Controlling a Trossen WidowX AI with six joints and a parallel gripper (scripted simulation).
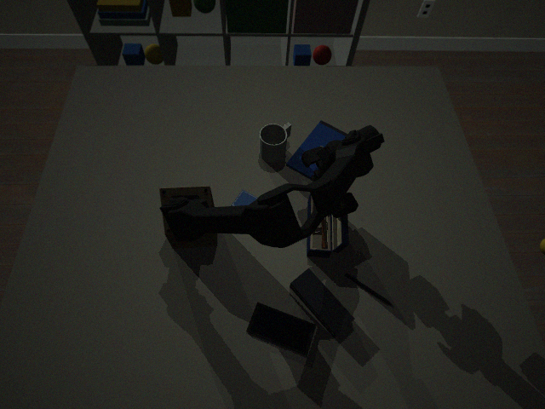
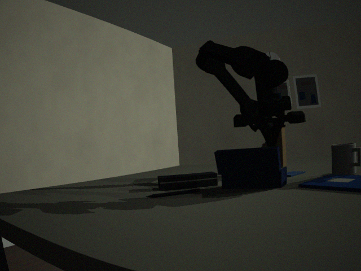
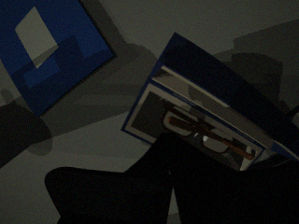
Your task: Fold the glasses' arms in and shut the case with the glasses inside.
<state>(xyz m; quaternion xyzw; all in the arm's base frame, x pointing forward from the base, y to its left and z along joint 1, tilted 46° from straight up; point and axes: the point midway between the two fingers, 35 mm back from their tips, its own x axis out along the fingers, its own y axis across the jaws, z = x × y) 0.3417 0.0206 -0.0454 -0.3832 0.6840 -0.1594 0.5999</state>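
The blue glasses case [image 1: 328,252] [image 2: 250,167] [image 3: 212,75] lies open on the table, its lid standing upright. The brown glasses [image 1: 320,234] [image 3: 206,131] lie inside on the pale lining. The scene is too dark to tell how their arms are set. My gripper [image 2: 269,143] [image 3: 166,138] is shut, with nothing visible between the fingers. It points down into the open case, with its tips at the glasses. In the overhead view my wrist [image 1: 336,200] covers the fingers.
A grey mug [image 1: 272,142] [image 2: 344,158] and a blue notebook [image 1: 314,145] [image 2: 332,183] [image 3: 44,44] lie behind the case. Two dark boxes [image 1: 281,327] [image 1: 321,301] and a dark pen [image 1: 367,289] [image 2: 175,193] lie in front of it. A shelf stands at the back.
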